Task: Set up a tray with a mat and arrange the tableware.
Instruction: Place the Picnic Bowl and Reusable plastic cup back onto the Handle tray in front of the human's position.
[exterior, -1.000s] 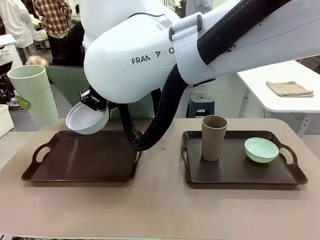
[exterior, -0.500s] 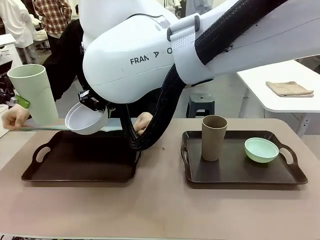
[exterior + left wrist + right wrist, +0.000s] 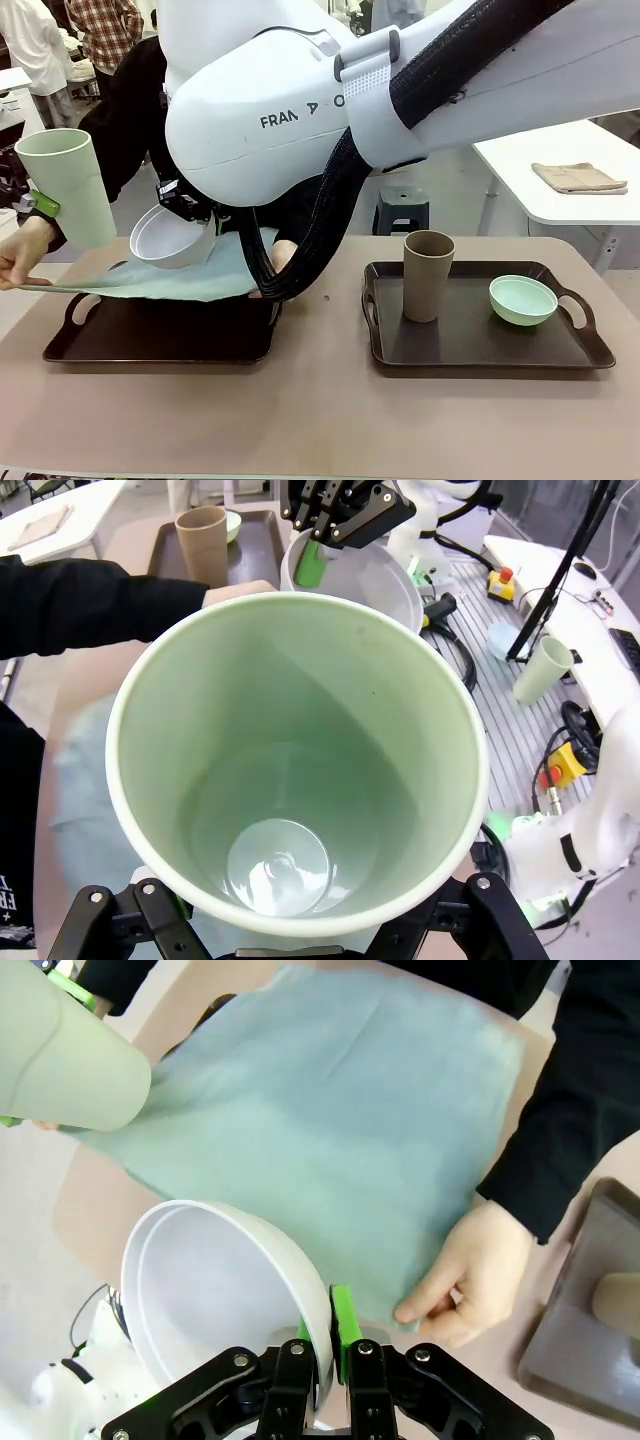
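R tool (image 3: 325, 1345): jaws pinched nearly shut on the rim of the white bowl (image 3: 215, 1290), one green pad inside, one outside, bowl tipped on edge. Straight below tool + bowl is the pale teal mat (image 3: 320, 1110), long side running across under the tool. It's held up at both ends by the person's hands: one (image 3: 465, 1270) just beside the bowl, the other (image 3: 22, 255) at the far end, beyond the L tool. Under the mat is the dark empty tray (image 3: 160, 335) on the desk (image 3: 320, 420); mat sags, not flat yet.

L tool (image 3: 300, 920): jaws wide, clamped round the base of the pale green cup (image 3: 290, 780), mouth up, off to the outer side of the R tool, over the mat's end. R tool is nearer tray centre, so the bowl prob. goes down first, once the mat lies flat.

Farther from both tools: 2nd tray (image 3: 480, 340) w/ tan-brown cup (image 3: 427, 275) + mint green bowl (image 3: 522, 299).

Writing: "FRAN… O" on the arm shell (image 3: 285, 120), rest hidden.
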Controlling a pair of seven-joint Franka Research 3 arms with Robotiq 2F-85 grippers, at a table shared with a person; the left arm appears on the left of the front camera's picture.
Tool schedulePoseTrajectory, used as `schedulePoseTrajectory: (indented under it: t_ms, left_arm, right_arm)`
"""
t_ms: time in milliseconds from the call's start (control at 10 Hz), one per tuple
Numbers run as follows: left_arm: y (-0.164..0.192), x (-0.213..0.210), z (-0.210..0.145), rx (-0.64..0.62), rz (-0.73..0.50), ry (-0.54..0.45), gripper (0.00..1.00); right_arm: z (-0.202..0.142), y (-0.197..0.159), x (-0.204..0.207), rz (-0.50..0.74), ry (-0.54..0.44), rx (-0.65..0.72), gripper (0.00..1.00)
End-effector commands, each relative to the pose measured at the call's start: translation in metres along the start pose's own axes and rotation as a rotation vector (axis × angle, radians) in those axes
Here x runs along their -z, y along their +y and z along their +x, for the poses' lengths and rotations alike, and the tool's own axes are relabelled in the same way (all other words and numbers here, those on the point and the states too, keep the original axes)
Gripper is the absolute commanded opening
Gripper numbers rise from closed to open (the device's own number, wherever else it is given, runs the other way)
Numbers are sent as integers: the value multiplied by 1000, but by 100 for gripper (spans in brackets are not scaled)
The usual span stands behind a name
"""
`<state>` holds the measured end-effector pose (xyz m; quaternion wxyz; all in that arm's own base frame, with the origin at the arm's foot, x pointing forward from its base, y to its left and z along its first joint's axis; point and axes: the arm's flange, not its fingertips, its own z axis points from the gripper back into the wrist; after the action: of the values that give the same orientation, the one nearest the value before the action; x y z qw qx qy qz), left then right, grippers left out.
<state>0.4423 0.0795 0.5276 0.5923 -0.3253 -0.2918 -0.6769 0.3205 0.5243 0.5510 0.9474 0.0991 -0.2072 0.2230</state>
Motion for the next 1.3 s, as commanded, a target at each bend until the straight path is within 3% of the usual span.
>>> schedulePoseTrajectory:
  t_ms: [0,1200]
  left_arm:
    - [-1,-1,3,15,2,8,0]
    - [-1,-1,3,15,2,8,0]
  right_arm:
    - [3,2,1,-1,-5,-3,4]
    - [3,2,1,-1,-5,-3,4]
